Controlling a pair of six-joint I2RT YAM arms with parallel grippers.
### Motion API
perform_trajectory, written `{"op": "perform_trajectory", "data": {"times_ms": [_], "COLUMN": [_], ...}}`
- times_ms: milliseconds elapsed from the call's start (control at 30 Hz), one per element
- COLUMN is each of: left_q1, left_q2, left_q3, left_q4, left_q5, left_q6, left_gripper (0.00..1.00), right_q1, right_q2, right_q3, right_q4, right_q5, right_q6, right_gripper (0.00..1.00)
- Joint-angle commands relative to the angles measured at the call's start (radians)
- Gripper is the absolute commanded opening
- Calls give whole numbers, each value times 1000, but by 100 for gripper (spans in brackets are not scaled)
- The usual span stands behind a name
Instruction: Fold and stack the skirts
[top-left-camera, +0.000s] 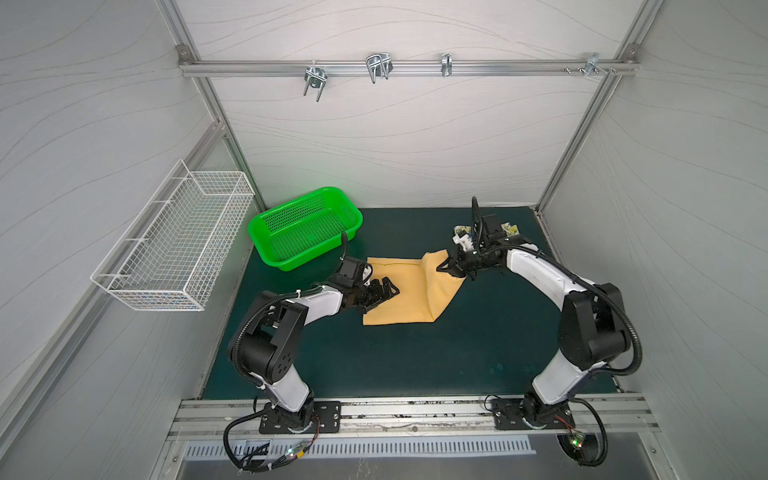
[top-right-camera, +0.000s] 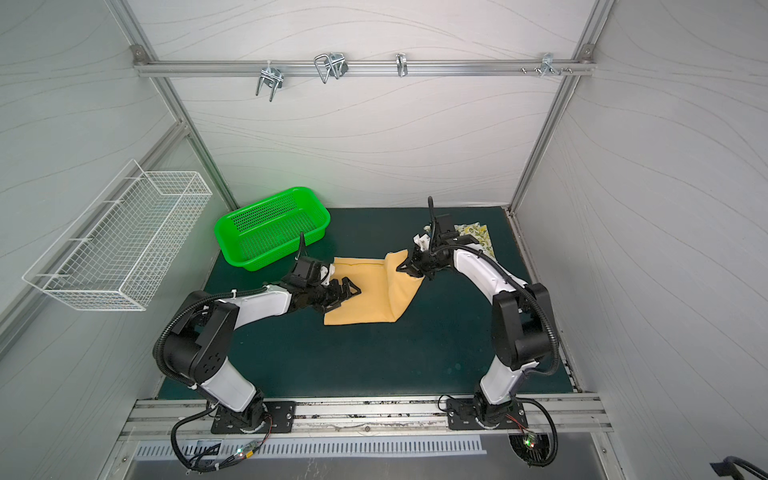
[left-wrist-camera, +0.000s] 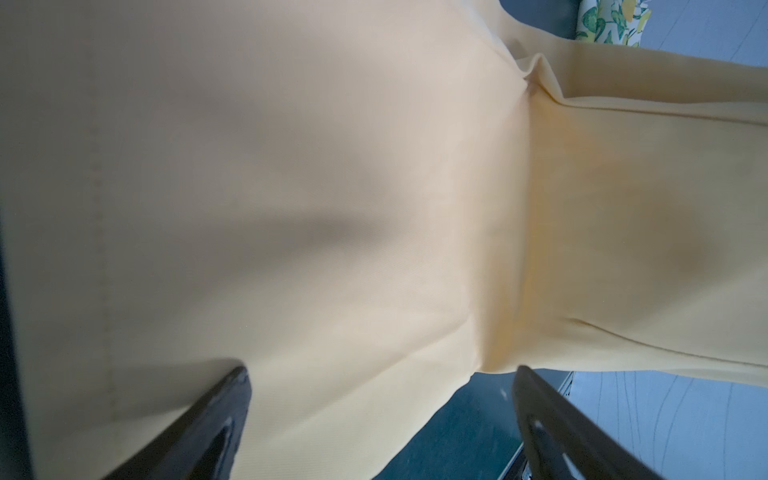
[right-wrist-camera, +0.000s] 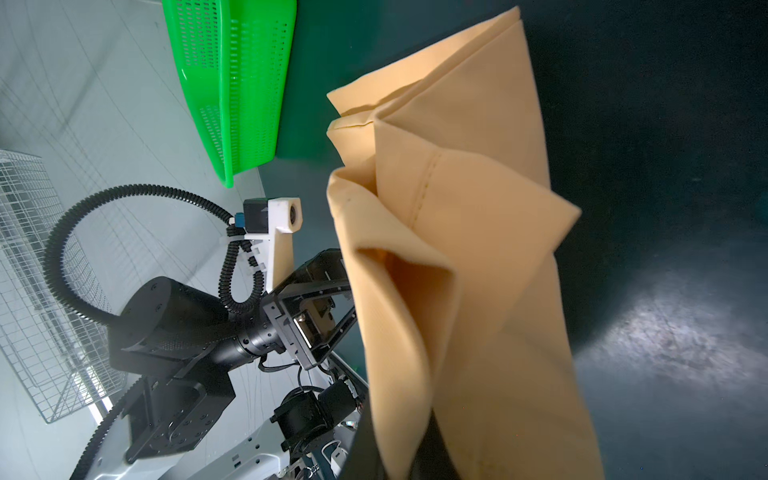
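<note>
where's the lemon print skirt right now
In both top views the lemon-print skirt lies at the back right of the mat, behind the right arm, beyond the mustard skirt.

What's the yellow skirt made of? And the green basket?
The yellow skirt looks like woven cloth with a matte finish, maybe cotton. It folds softly and shows a stitched hem. The green basket is probably plastic: glossy and stiff, with rows of small moulded holes.

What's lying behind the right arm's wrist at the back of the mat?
The lemon-print skirt, on the green mat. Only patterned patches show beside the wrist; the right arm covers the rest, so whether it is folded cannot be told.
</note>
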Motion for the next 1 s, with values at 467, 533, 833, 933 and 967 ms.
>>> {"op": "perform_trajectory", "data": {"times_ms": [467, 533, 833, 933, 967], "left_q1": [2, 3, 3, 3, 3], "left_q2": [-10, -8, 10, 11, 12], "left_q3": [-26, -33, -68, -72, -73], "left_q4": [53, 63, 124, 130, 135], "left_q5": [54, 60, 87, 88, 89], "left_q6": [10, 10, 3, 5, 4], "left_gripper": [99, 99, 99, 99, 99], "right_q1": [149, 156, 207, 221, 224], "right_q2": [172, 198, 262, 279, 286], "right_q3": [-23, -39, -25, 0, 3], "right_q4": [301, 351, 438, 432, 435], "right_q5": [4, 4, 16, 14, 16], "right_q6": [332, 371, 475, 485, 492], "right_gripper": [3, 3, 5, 7, 8]}}
